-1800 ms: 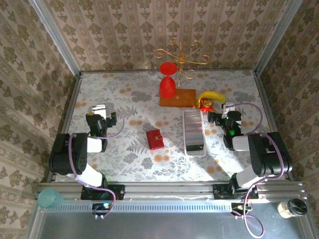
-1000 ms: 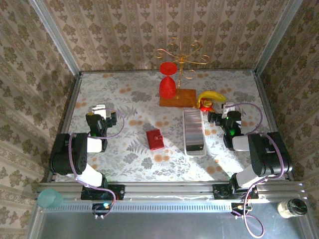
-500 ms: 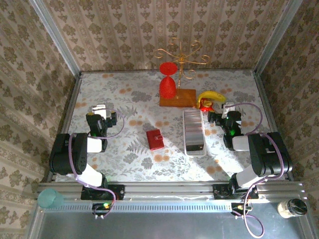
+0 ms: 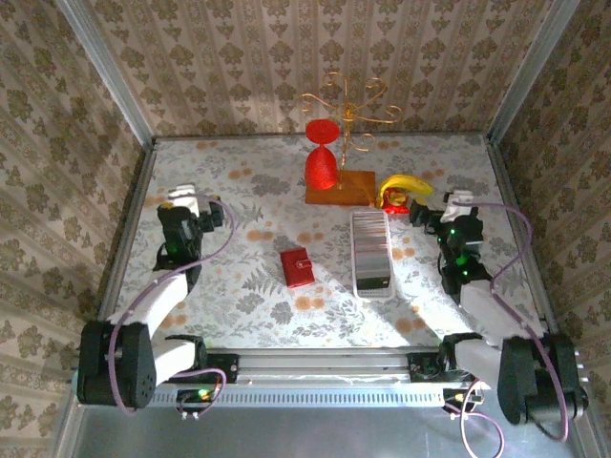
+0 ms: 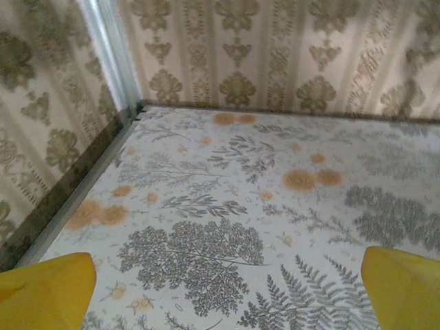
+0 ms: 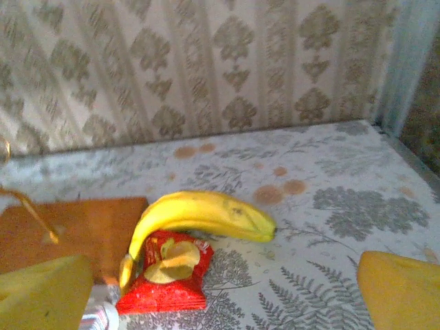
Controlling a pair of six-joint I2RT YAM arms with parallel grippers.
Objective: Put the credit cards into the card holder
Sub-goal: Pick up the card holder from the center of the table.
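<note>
Change: I see both arms unfolded from their tucked pose, reaching forward | left gripper (image 4: 188,208) fingers spread wide, empty | right gripper (image 4: 456,208) likewise spread, empty, near banana (image 6: 199,213) | credit cards (image 4: 371,251) unmoved mid-table, red card holder (image 4: 297,267) lying just left of them | I judge the approach is only starting, nothing grasped.

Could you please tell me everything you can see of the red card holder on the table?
The card holder is a small red rectangular wallet, book-like, with a smooth, leather-like look. It appears closed, with a small clasp tab at its right edge. It lies flat on the floral table near the middle, turned slightly askew. The long row of credit cards lies to its right, clearly apart from it. Only the table touches it.
</note>
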